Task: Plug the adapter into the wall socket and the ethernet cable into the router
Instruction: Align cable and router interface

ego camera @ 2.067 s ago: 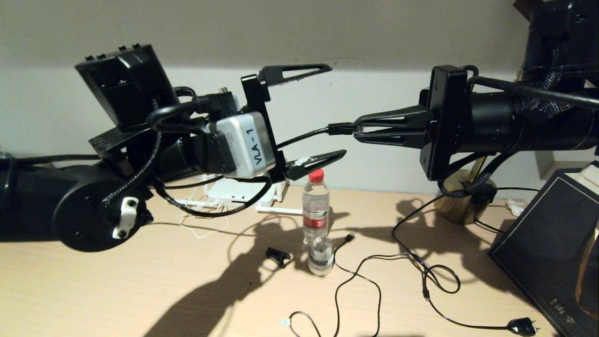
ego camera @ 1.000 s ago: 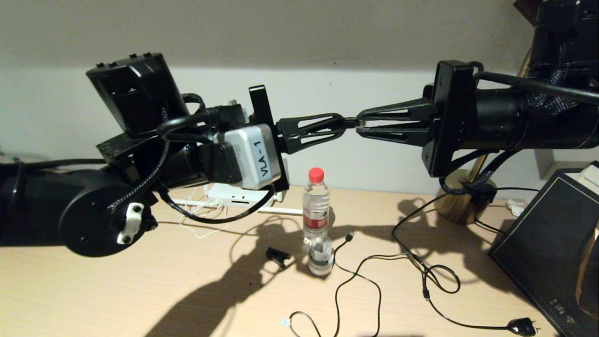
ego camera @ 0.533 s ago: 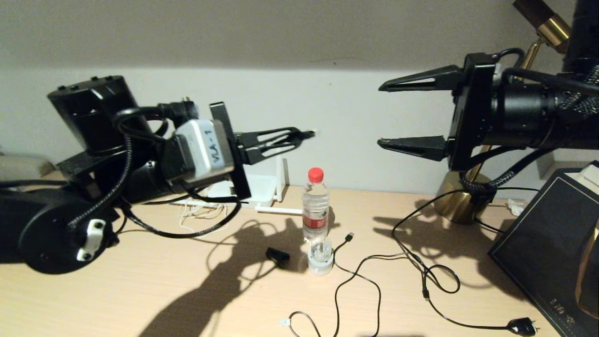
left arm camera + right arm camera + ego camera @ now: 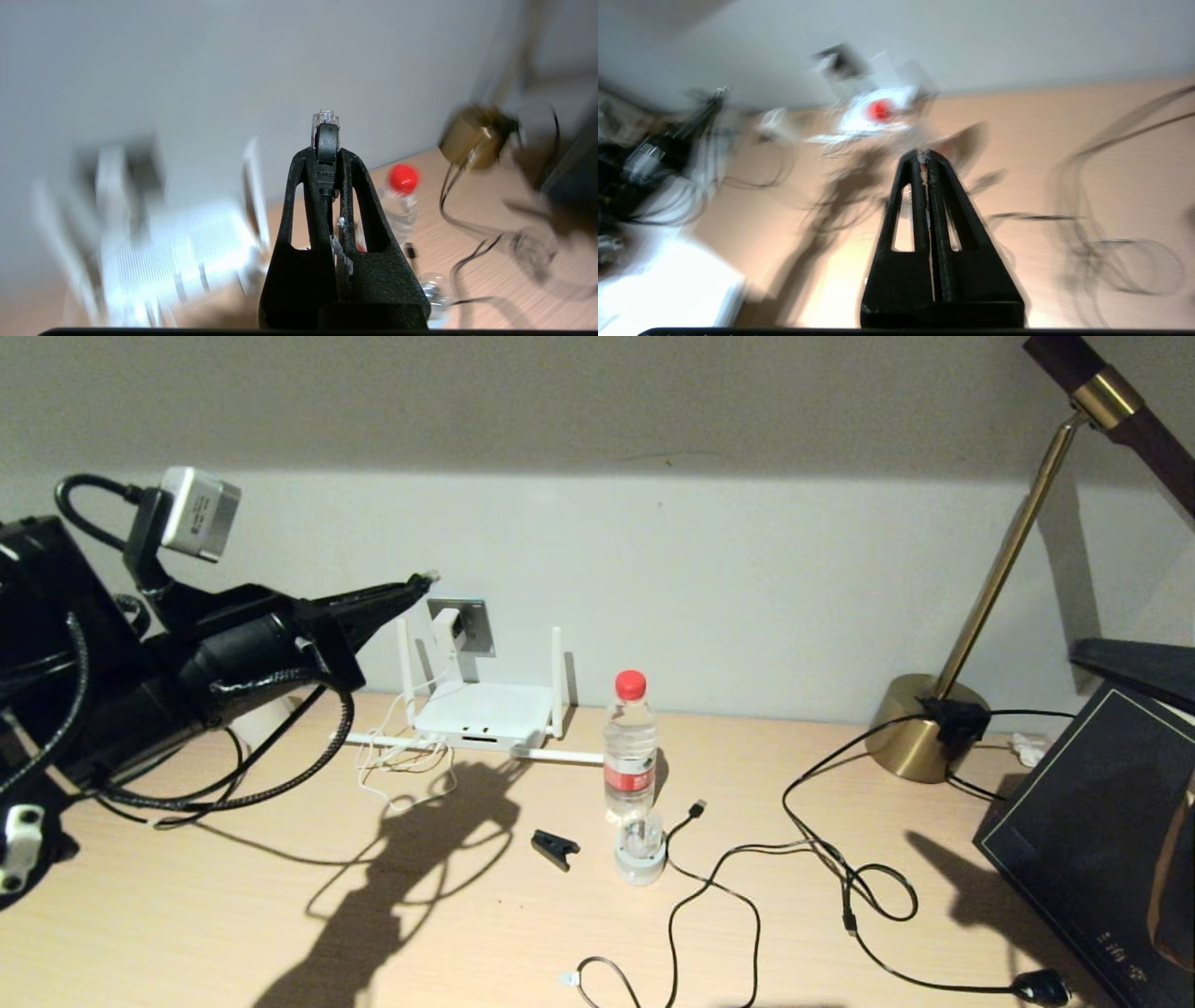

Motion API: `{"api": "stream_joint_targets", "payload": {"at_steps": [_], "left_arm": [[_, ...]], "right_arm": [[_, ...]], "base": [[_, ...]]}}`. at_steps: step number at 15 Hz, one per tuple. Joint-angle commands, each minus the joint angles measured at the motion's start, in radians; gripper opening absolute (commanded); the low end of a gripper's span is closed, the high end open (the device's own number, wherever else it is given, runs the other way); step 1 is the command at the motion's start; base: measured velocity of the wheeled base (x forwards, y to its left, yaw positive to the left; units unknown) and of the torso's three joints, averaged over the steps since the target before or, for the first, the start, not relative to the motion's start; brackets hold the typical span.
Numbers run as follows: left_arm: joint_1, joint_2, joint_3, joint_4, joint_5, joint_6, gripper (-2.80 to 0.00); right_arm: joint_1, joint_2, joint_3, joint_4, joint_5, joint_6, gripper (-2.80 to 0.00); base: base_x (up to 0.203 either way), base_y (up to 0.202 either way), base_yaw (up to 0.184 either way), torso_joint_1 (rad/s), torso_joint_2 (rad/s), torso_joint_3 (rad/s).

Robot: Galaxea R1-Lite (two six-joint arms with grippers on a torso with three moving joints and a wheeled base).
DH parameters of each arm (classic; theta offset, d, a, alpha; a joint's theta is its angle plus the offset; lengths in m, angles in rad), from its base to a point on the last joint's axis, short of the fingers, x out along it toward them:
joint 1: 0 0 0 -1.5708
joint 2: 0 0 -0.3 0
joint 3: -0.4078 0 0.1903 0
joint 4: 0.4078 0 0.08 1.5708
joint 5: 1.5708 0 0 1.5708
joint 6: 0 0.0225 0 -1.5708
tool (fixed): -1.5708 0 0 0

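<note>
Since the earlier frame the right arm has pulled out of the head view almost altogether, and the left arm has swung down and to the left edge of the frame. The left gripper [image 4: 411, 586] now points toward the wall at middle left, its fingers clenched on the clear-tipped plug of the ethernet cable [image 4: 325, 135], which sticks out past the tips. That plug hangs just left of the wall socket [image 4: 471, 621], apart from it. The adapter [image 4: 449, 627] sits against the socket's face, its thin white cord dropping to the desk [image 4: 280, 915]. The router [image 4: 484, 716] lies below the socket, centre-left, two antennas upright and two flat. A water bottle [image 4: 630, 751] stands right of it, mid-frame. The right gripper [image 4: 928, 161], seen best in its wrist view, has its fingers pressed together on nothing, above the desk.
</note>
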Motion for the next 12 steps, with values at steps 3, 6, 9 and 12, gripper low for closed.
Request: {"api": "stream_joint_targets", "payload": {"at_steps": [3,6,9,12], "left_arm": [[0.044,-0.035,0.232,-0.008,0.119,-0.157,-2.8],[0.015,-0.038,0.363,-0.006,0.205,-0.176,-2.8],[0.01,0.007,0.353,-0.008,0.226,-0.303,-2.8],[-0.036,0.029,0.391,-0.005,0.287,-0.268,-2.8]], "right_arm": [[-0.15,-0.508,0.151,0.122,-0.278,-0.367,-2.8],[-0.35,-0.655,0.32,0.172,-0.317,-0.448,-2.8],[-0.356,-0.684,0.531,0.17,-0.291,-0.466,-2.8],[-0.358,-0.688,0.725,0.062,-0.029,-0.481,-2.8]], "base": [[0.0,0.0,0.0,0.0,0.0,0.0],[0.0,0.0,0.0,0.0,0.0,0.0],[0.0,0.0,0.0,0.0,0.0,0.0],[0.0,0.0,0.0,0.0,0.0,0.0]]}}
